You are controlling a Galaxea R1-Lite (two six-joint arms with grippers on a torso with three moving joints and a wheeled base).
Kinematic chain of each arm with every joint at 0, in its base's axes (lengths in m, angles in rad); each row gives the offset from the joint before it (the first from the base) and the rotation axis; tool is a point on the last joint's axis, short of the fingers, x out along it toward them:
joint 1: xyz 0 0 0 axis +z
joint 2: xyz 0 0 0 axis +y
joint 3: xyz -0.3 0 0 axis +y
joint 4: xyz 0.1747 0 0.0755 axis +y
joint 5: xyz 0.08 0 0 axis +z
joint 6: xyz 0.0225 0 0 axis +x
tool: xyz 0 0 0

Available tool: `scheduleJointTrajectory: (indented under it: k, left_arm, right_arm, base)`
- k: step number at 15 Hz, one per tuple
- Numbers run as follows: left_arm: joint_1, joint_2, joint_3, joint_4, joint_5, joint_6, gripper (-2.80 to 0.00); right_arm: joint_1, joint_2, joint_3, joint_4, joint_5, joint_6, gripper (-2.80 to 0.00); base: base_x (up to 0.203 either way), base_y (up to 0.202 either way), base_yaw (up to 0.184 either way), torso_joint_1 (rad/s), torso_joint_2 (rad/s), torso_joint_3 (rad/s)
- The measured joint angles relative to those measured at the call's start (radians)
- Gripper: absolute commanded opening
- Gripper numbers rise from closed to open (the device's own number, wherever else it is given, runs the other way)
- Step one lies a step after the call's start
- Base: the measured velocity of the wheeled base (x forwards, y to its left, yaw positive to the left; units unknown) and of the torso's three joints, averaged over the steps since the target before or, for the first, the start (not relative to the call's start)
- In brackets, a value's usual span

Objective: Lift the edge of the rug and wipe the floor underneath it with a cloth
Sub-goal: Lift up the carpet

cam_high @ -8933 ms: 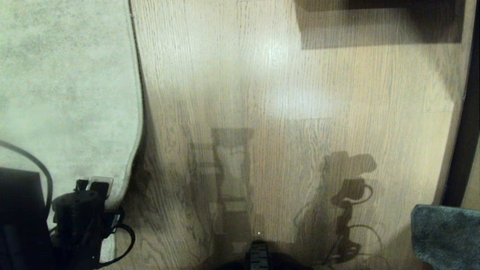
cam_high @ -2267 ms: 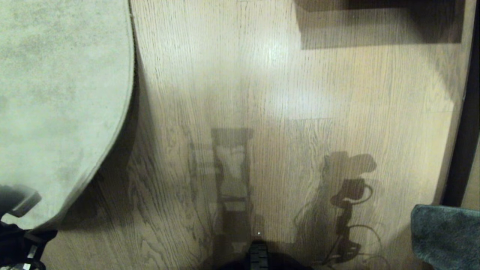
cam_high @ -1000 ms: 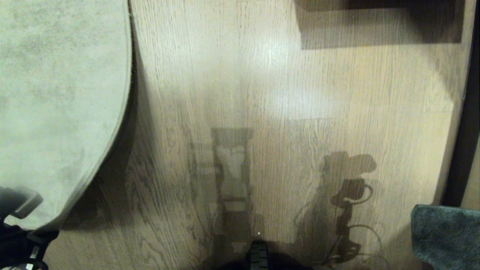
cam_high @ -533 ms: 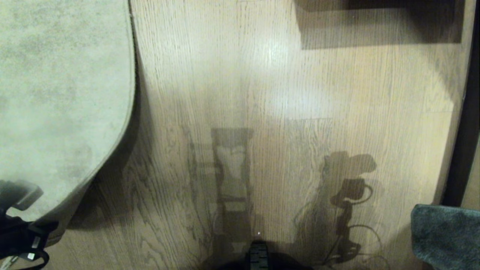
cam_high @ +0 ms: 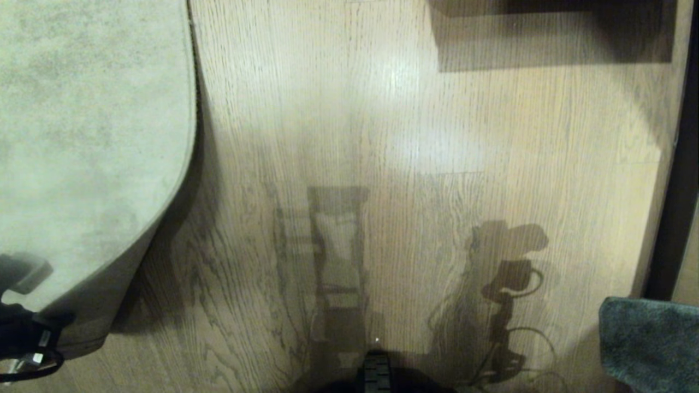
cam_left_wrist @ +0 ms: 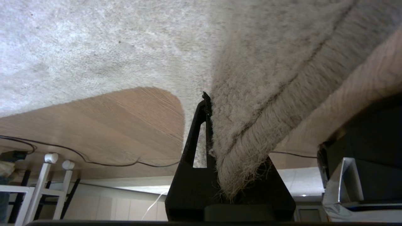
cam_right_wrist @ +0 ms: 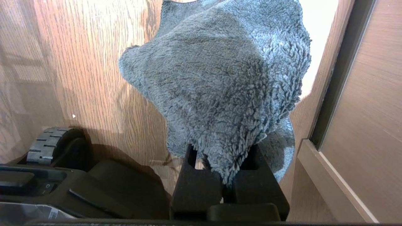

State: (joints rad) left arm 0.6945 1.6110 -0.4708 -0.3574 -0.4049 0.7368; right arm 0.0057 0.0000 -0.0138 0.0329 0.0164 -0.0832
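The pale grey-beige rug point(cam_high: 93, 136) fills the left of the head view. Its rug edge point(cam_high: 87, 341) is raised off the floor point(cam_high: 382, 136) at the near left and casts a dark shadow. My left gripper point(cam_left_wrist: 216, 131) is shut on that rug edge point(cam_left_wrist: 251, 147), whose fringe sits between the black fingers point(cam_left_wrist: 199, 138); the left arm point(cam_high: 24, 335) shows at the lower left corner. The teal-grey cloth point(cam_right_wrist: 220, 78) hangs bunched from my right gripper point(cam_right_wrist: 224, 163), which is shut on it. That cloth point(cam_high: 650, 344) also shows at the near right.
A dark furniture base point(cam_high: 551, 33) stands at the far right, and a dark door frame point(cam_high: 677, 191) runs down the right side. My base wheel point(cam_high: 377, 374) is at the near middle. White chair legs point(cam_left_wrist: 47, 175) and a black cable point(cam_left_wrist: 94, 161) lie beyond the rug.
The raised rug corner has swung a little nearer and to the left with the left gripper, and more of its folded border shows. The right arm and cloth have kept still.
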Motion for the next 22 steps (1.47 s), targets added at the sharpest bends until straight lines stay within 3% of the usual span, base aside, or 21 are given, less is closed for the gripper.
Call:
scheduleJointTrajectory:
  k: [6, 17, 22]
  left_arm:
    - [0.002, 0.012, 0.001, 0.001, 0.0, 0.002, -2.8]
    - [-0.001, 0.0, -0.001, -0.02, -0.023, -0.001, -2.8]
    - [0.002, 0.001, 0.003, 0.003, 0.007, 0.0, -2.8]
  right_arm:
    - [0.0, 0.0, 0.0, -0.001, 0.002, -0.001, -2.8]
    - [0.0, 0.0, 0.0, 0.001, 0.002, 0.001, -2.8]
    - [0.0, 0.0, 0.001, 0.003, 0.0, 0.001, -2.8]
  base:
    - [0.0, 0.0, 0.0, 0.0, 0.0, 0.0]
    - [0.001, -0.008, 0.114, 0.002, 0.0, 0.004]
    - [0.0, 0.0, 0.0, 0.0, 0.0, 0.0]
